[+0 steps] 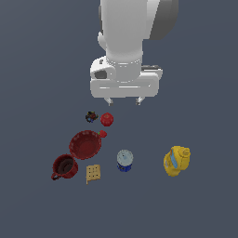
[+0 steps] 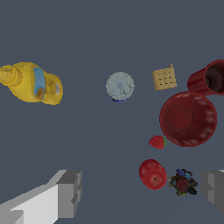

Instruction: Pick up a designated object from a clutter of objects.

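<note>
The designated object, a small dark blue can [image 1: 124, 161] with a pale top, stands upright amid the clutter; from the wrist it shows as a pale disc, the can [image 2: 120, 86]. My gripper [image 1: 123, 100] hangs open well above the floor, behind the can in the exterior view, holding nothing. Its grey fingers [image 2: 70, 193] show wide apart in the wrist view. Around the can lie a red bowl [image 1: 85, 144], a dark red mug [image 1: 64, 167], a tan cracker [image 1: 93, 173], a red ball [image 1: 107, 119] and a tiny dark toy [image 1: 91, 116].
A yellow bottle [image 1: 176, 161] stands upright at the exterior view's right of the can. A small strawberry [image 2: 157, 141] rests against the bowl's rim. In the wrist view the red ball [image 2: 152, 174] and toy [image 2: 183, 183] sit between the fingers.
</note>
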{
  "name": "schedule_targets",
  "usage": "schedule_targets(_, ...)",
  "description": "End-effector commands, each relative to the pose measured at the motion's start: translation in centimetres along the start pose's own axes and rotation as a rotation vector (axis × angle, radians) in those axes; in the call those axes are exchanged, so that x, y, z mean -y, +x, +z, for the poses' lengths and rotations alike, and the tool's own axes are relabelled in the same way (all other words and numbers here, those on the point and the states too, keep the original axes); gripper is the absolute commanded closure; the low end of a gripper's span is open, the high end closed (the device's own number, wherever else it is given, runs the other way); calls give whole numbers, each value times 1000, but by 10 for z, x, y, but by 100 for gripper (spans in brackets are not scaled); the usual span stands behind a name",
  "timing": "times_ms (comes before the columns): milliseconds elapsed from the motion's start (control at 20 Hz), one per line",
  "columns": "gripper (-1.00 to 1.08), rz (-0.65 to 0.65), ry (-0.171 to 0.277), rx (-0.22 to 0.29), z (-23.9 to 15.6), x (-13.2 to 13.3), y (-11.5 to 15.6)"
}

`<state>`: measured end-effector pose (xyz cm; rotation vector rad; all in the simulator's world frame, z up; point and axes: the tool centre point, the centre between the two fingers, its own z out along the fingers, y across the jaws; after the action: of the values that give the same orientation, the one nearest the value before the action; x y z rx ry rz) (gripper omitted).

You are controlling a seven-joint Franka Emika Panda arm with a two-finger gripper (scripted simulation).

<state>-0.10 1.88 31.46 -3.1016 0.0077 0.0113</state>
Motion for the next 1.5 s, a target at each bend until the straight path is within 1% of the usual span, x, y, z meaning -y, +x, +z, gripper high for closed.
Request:
schedule_targets(0, -92, 0, 0, 0, 0, 0, 0)
schedule_targets(100, -92, -7, -2, -7, -2, 2, 1)
schedule_targets(300, -92, -52, -13, -50, -18, 15, 9)
schedule_targets(400, -92, -65, -16, -61, -23, 19, 10)
schedule_targets(750, -92, -41, -15, -57, -16, 18, 15)
schedule_targets(1100, -92, 48, -12, -50, 9, 16, 34)
schedule_targets(1450, -92, 204, -12, -38, 58, 12, 64)
